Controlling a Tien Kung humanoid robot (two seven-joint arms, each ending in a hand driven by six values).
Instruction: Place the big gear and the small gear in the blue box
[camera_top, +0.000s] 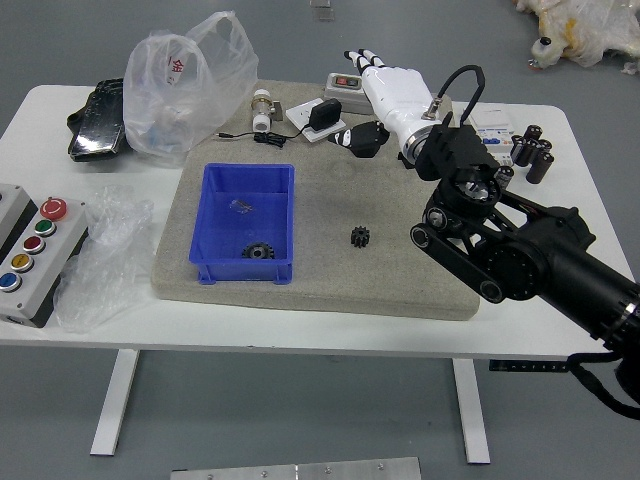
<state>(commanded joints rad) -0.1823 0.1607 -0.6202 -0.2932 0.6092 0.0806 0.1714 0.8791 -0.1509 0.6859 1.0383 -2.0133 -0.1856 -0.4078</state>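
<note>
White surface (200, 325) spreads before me, a grey mat (320, 275) on it, and I hold my right robot hand (400, 103) over the mat's far part, fingers spread, thumb apart from them, gripping nothing. Nearer me than the robot hand and a little to its left, the small gear (360, 237) sits on the mat. Farther left, also nearer me, the blue box (245, 271) has the big gear (258, 250) inside, near its front wall

Glossy blue plastic box (242, 272); matt grey cloth mat (330, 290); smooth white table (170, 325); crinkled clear plastic bag (190, 85).
</note>
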